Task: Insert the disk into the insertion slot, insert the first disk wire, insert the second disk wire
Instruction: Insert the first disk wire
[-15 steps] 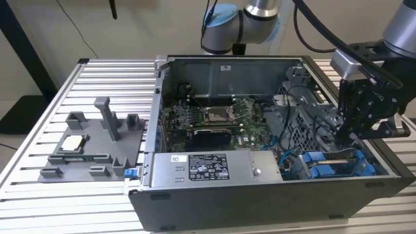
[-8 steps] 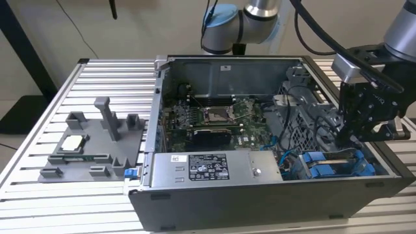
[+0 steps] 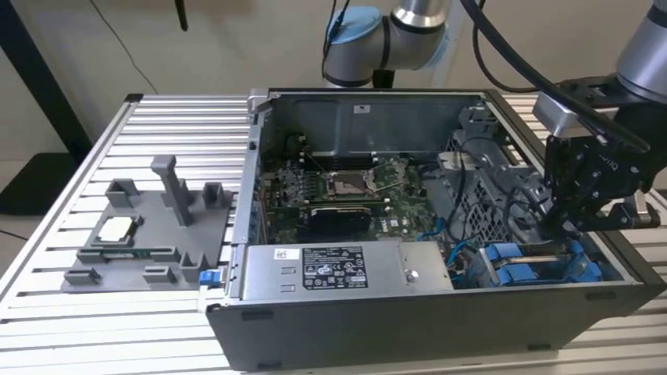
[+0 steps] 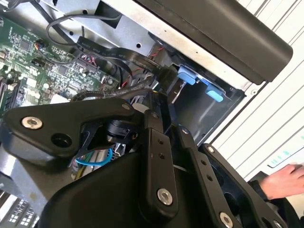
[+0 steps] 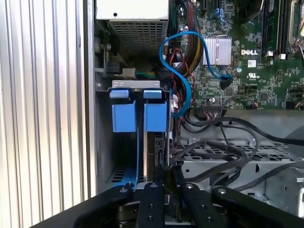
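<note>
I judge plugging in a disk wire is the step in hand. My gripper (image 5: 166, 170) is pinched almost closed on a black cable's plug end by the disk (image 5: 156, 118), which stands in its slot just beside the other carrier (image 5: 124, 118) (near corner of the case (image 3: 417, 328), exterior view's right). Seating the plug calls for a straight, gentle push.

The silver sheet-metal power supply box (image 3: 417, 269) carries a white rectangular rating label (image 3: 336, 268) in the exterior view. Its black print, bar code and approval marks are too small to read. In the first wrist view, the green printed circuit board (image 5: 247, 80) bears a white silk-screened wordmark (image 5: 250, 52). A small white sticker (image 5: 251, 63) sits just beside it, print illegible.
</note>
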{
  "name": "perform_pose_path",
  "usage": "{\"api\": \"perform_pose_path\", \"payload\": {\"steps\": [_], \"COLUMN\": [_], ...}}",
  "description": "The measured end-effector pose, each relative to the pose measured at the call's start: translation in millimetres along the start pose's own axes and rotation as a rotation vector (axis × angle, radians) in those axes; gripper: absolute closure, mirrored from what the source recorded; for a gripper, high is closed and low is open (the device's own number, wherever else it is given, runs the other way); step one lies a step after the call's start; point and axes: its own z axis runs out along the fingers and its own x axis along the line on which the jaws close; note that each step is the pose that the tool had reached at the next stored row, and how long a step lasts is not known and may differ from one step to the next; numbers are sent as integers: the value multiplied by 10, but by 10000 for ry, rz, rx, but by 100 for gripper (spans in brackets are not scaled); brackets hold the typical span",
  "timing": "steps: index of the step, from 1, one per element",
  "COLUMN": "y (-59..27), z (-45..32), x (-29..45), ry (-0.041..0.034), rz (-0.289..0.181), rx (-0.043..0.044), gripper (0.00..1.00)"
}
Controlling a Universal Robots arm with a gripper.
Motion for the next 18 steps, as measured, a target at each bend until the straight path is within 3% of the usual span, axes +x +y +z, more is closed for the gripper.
{"api": "perform_pose_path", "payload": {"steps": [18], "y": [-46], "z": [90], "x": [28], "ry": [33], "rz": [-1], "rx": [1], "gripper": [81]}}
